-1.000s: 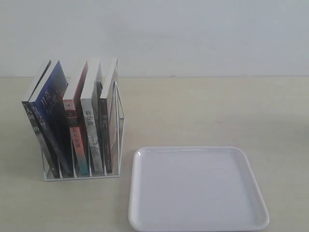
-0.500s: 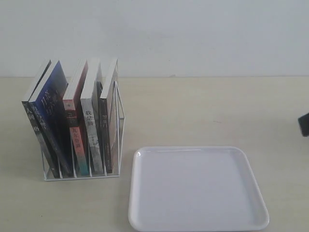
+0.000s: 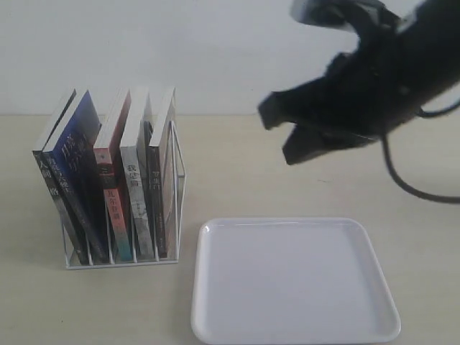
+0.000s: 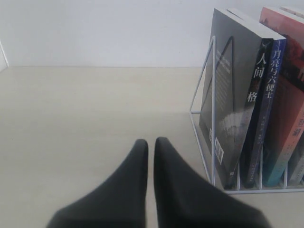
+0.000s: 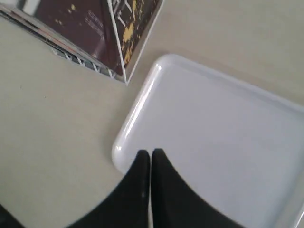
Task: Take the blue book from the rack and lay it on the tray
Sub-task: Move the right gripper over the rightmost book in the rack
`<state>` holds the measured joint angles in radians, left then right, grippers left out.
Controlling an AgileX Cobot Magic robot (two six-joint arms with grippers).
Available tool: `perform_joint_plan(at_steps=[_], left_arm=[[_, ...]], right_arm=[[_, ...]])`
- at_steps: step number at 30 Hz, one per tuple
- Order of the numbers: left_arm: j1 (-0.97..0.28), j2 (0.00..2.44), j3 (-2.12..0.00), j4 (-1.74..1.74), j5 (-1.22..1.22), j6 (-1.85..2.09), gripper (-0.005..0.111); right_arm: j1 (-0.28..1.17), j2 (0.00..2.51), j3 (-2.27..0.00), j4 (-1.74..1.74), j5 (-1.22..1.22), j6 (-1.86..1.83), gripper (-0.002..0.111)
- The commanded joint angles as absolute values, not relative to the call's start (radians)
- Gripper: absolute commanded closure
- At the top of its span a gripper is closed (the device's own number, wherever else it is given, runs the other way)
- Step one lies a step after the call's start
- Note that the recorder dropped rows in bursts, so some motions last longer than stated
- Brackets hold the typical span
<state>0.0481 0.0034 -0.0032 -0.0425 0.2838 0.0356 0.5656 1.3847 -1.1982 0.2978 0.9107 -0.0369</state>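
The blue book [image 3: 77, 154] stands tilted in the second slot from the left of the white wire rack [image 3: 177, 188]; its dark blue spine [image 4: 269, 90] shows white characters. The white tray [image 3: 295, 284] lies to the right of the rack with nothing on it. My right gripper [image 3: 284, 141] hangs in the air over the tray's far edge, blurred; in its wrist view the right gripper [image 5: 151, 153] is shut and holds nothing, above the tray's [image 5: 213, 128] corner near the rack [image 5: 117, 61]. My left gripper [image 4: 151, 142] is shut, low over the table beside the rack [image 4: 202, 95].
A black-grey book [image 4: 232, 90] fills the rack's outermost slot beside the blue one. A pink-red-spined book [image 3: 113, 192] and two more books [image 3: 147, 183] fill the other slots. A white wall [image 3: 215, 50] stands behind the table.
My right arm has swung in from the right edge and now hangs over the tray's far side. The books, rack and tray have not moved.
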Motion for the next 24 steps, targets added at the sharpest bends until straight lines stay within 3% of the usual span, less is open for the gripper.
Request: perform_joint_plan(at_steps=[1, 6, 13, 24], left_arm=[[0.048, 0.0, 0.0, -0.041, 0.277, 0.033, 0.103], [0.048, 0.0, 0.0, -0.041, 0.277, 0.033, 0.103], [0.048, 0.0, 0.0, -0.041, 0.277, 0.033, 0.103], [0.048, 0.0, 0.0, -0.041, 0.279, 0.033, 0.103]], right_arm=[[0.731, 1.513, -1.427, -0.016, 0.962, 0.246, 0.108], [0.818, 1.714, -1.728, -0.043, 1.051, 0.256, 0.108], [0.822, 1.927, -2.024, -0.043, 1.072, 0.264, 0.108], [0.822, 2.051, -2.088, -0.067, 1.125, 0.271, 0.104]])
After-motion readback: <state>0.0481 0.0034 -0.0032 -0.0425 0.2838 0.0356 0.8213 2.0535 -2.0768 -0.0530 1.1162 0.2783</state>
